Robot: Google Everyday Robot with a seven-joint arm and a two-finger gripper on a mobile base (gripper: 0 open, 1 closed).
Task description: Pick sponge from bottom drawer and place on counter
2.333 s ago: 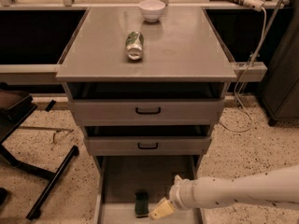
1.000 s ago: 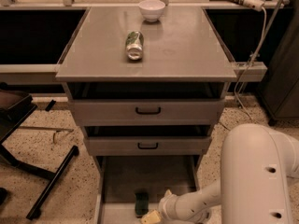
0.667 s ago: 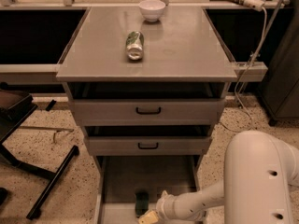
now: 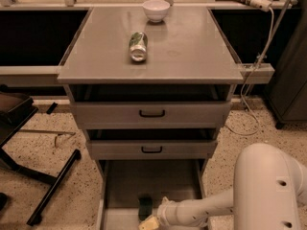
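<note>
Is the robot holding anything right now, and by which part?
Cannot tell. The gripper sits at the near end of the sponge in the bottom drawer, but any grip is hidden.

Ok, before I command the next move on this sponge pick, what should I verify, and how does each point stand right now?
1. Bottom drawer open: ok, it is pulled out and its floor shows.
2. Sponge located: ok, it lies near the drawer's front, left of centre.
3. Gripper at the sponge: ok, it is low in the drawer, just in front of the sponge.
4. Gripper touching the sponge: cannot tell.
5. Sponge lifted: not ok, it appears to rest on the drawer floor.
6. Room on the counter: ok, there is bare surface to the right of the can and the bowl.
</note>
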